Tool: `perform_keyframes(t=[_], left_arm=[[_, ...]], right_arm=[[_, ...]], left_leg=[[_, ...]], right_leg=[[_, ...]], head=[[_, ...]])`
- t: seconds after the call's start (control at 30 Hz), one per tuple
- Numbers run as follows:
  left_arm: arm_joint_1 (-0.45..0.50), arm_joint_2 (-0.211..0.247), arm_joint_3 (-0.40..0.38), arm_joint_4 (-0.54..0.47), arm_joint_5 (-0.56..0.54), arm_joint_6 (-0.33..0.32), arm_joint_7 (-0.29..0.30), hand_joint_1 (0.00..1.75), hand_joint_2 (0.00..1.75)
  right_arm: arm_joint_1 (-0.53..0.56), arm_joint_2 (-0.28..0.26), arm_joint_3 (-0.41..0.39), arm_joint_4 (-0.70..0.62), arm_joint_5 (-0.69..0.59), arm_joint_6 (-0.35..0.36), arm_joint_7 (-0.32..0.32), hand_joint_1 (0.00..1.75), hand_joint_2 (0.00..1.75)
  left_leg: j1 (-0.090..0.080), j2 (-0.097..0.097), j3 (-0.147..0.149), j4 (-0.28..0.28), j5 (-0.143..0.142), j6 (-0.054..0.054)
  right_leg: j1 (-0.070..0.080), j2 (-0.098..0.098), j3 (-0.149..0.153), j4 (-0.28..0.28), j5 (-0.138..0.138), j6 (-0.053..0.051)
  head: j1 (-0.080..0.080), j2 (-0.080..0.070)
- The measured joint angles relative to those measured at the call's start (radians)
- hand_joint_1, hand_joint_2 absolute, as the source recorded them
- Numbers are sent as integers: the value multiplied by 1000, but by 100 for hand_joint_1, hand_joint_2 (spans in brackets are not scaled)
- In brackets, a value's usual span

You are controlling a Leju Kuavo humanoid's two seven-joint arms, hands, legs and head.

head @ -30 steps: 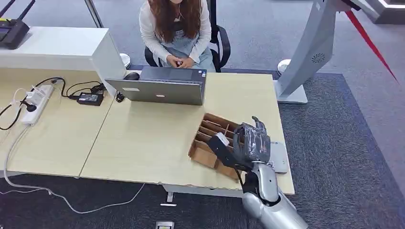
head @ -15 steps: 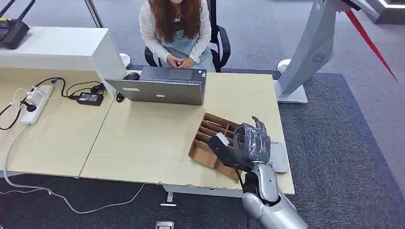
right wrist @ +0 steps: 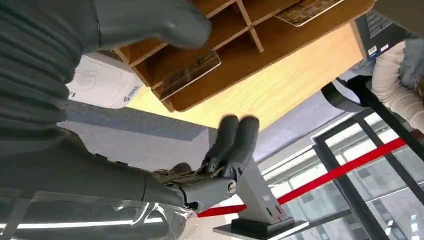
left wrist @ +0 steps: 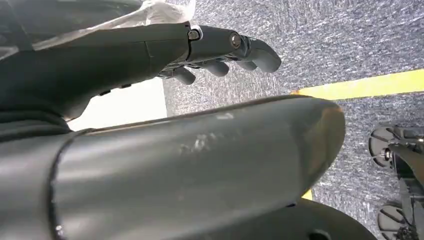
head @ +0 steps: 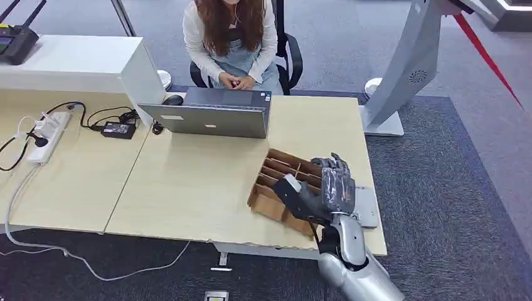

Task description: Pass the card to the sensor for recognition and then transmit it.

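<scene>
Our right hand [head: 323,191] hovers over the cardboard tray [head: 276,191] near the front right corner of the surface [head: 188,182], fingers [right wrist: 235,137] loosely curled and, as far as we can tell, holding nothing. In the right wrist view a card [right wrist: 187,75] lies flat in one compartment of the tray, with another card at the far end. So we judge the task all but done: the right hand has opened over the tray and let the card go into a compartment. Our left hand [left wrist: 220,47] hangs over the blue-grey carpet, fingers gently bent and apart, grasping nothing. Farther back on the pale wooden surface sits an open laptop [head: 210,113] with a person [head: 229,37] seated behind it; a power strip [head: 47,135] and cables lie at the left. A grey gate post [head: 404,69] with a red bar stands on the carpet at the right.
</scene>
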Motion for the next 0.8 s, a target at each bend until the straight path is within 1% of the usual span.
perform_keyframes(t=[0.17,0.2,0.23,0.27,0.37,0.67,0.73,0.8], left_arm=[[0,0,0,0,-1,0,0,0,0],[0,0,0,0,-2,0,0,0,0],[0,0,0,0,-2,0,0,0,0],[0,0,0,0,-2,0,0,0,0],[0,0,0,0,-2,0,0,0,0],[0,0,0,0,-2,0,0,0,0],[0,0,0,0,-2,0,0,0,0],[0,0,0,0,-2,0,0,0,0]], right_arm=[[0,0,0,8,-6,0,-2,33,175],[0,1,0,8,-7,-1,-2,30,175],[0,1,0,11,-7,-1,-3,19,175],[0,1,0,13,-7,-1,-3,16,175],[0,2,0,18,-7,-1,-3,21,175],[0,2,0,26,-7,-1,-3,21,175],[0,2,0,27,-7,-1,-3,31,175],[0,2,0,27,-7,-1,-3,33,175]], left_leg=[[0,0,0,0,0,0],[0,0,0,0,0,0],[0,0,0,0,0,0],[0,0,0,0,0,0],[0,0,0,0,0,0],[0,0,0,0,0,0],[0,0,0,0,0,0],[0,0,0,0,0,0]], right_leg=[[0,0,0,0,0,0],[0,0,0,0,0,0],[0,0,0,0,0,0],[0,0,0,0,0,0],[0,0,0,0,0,0],[0,0,0,0,0,0],[0,0,0,0,0,0],[0,0,0,0,0,0]], head=[[0,0],[0,0],[0,0],[0,0],[0,0],[0,0],[0,0],[0,0]])
